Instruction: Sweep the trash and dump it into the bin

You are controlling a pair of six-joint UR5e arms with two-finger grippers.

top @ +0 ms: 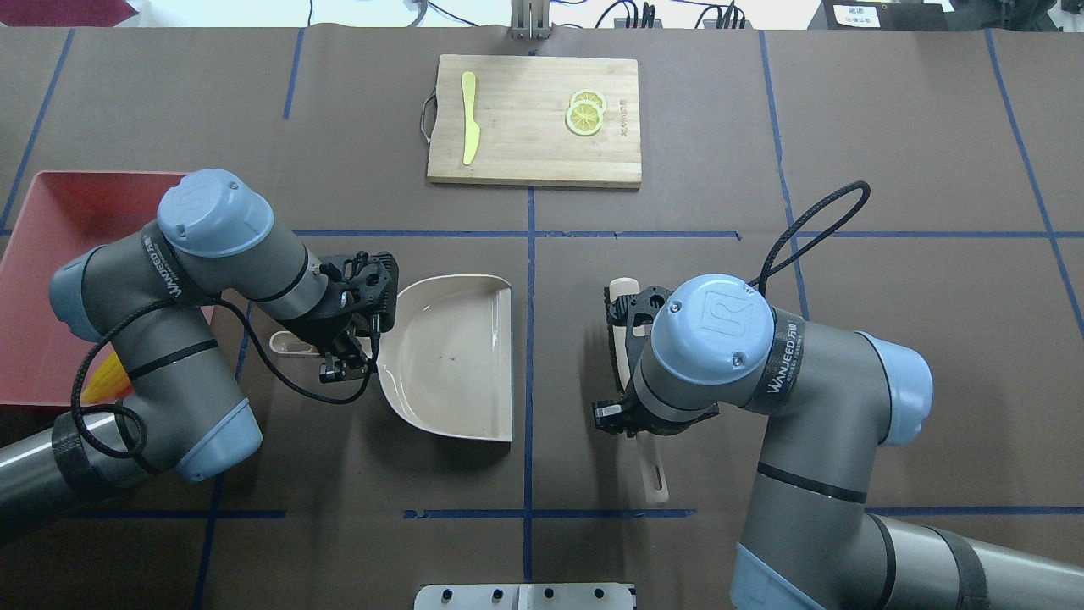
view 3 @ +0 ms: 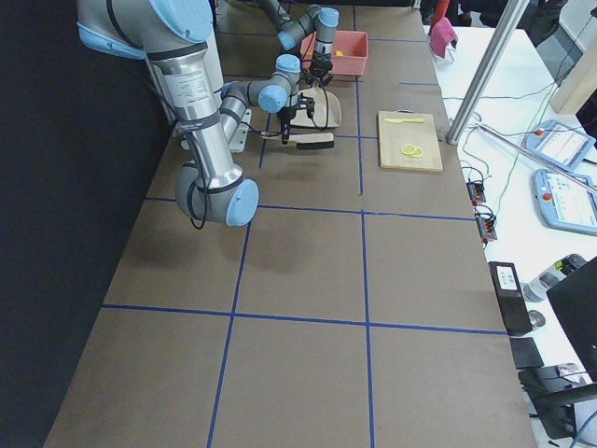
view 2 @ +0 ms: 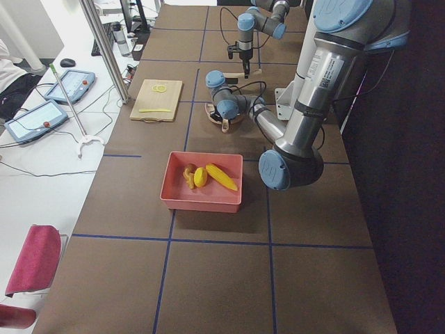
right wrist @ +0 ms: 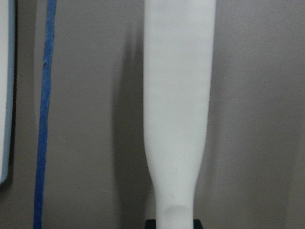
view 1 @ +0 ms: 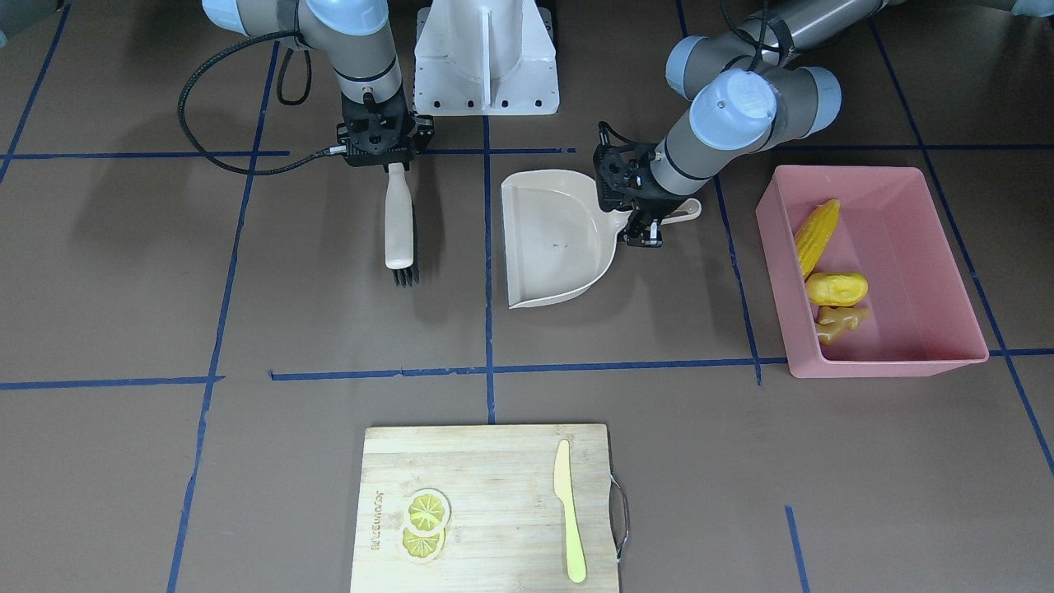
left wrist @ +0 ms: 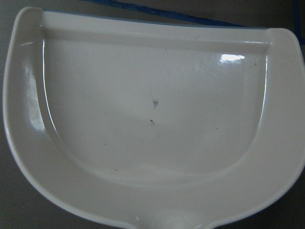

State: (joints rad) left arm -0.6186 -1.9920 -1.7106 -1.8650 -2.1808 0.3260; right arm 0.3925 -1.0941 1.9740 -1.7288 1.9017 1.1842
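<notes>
The pink bin point(view 1: 906, 247) stands by my left arm. In it lie the corn cob point(view 1: 817, 237), the potato-like lump point(view 1: 836, 288) and the ginger root point(view 1: 840, 321). The beige dustpan point(view 1: 552, 239) lies flat on the table and is empty, as the left wrist view point(left wrist: 152, 109) shows. My left gripper point(view 1: 648, 221) is down at the dustpan's handle point(view 1: 687, 212) and looks shut on it. My right gripper point(view 1: 394, 163) is shut on the brush point(view 1: 399, 226), whose black bristles point(view 1: 405, 276) point down at the table.
A wooden cutting board point(view 1: 486, 511) lies at the far edge with two lemon slices point(view 1: 426, 523) and a pale yellow knife point(view 1: 570, 511). The robot's white base point(view 1: 486, 58) stands between the arms. Blue tape lines cross the brown table.
</notes>
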